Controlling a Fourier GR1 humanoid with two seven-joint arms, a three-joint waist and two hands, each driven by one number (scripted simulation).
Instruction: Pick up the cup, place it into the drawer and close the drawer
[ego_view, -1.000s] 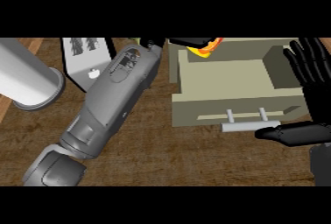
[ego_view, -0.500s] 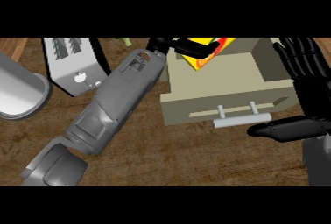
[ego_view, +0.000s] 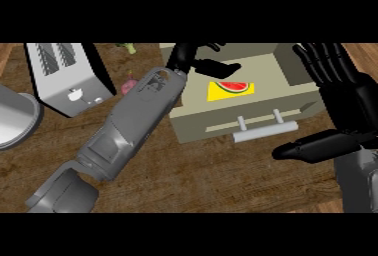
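Head view. We see left hand (ego_view: 198, 56) over open drawer (ego_view: 291, 75) at 12 o'clock, fingers curled, nothing visible in its grasp. Cup (ego_view: 232, 90), yellow with watermelon print, lies inside drawer, just below left hand toward 5 o'clock. Right hand (ego_view: 345, 100) at 3 o'clock, fingers straight and spread, thumb near drawer handle (ego_view: 264, 132). Toaster (ego_view: 66, 75) at 10 o'clock on wooden tabletop (ego_view: 221, 180); grey round vessel (ego_view: 13, 120) at 9 o'clock.
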